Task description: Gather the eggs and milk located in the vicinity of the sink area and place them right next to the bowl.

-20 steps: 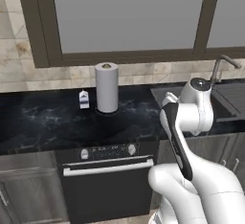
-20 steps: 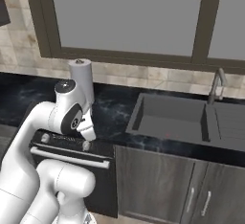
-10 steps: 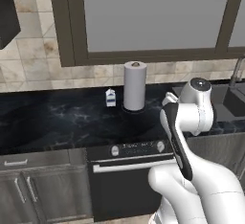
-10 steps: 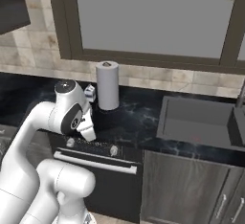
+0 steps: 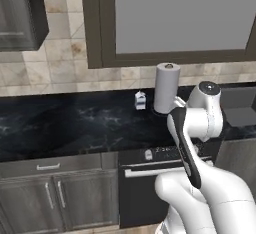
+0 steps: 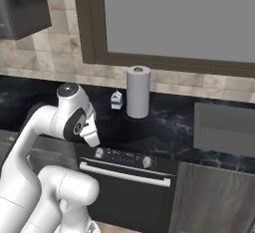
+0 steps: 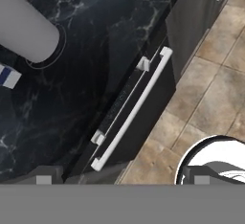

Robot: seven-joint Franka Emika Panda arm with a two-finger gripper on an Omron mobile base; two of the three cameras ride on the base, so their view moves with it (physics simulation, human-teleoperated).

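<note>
Milk carton upright on black counter, beside paper-towel roll; sink basin at right; fingers spread wide, holding nothing.

A kitchen: a black marbled table runs below a beige tiled wall and a large dark-framed window. Underneath sit grey cabinets, what looks like an oven, and a tan tiled floor.

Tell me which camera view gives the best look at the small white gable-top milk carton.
The right base view: the small white gable-top milk carton stands whole on the black counter, left of the white paper-towel roll, its gable top readable. The left base view shows it smaller. The hand view catches just a cropped corner with its blue label.
</note>
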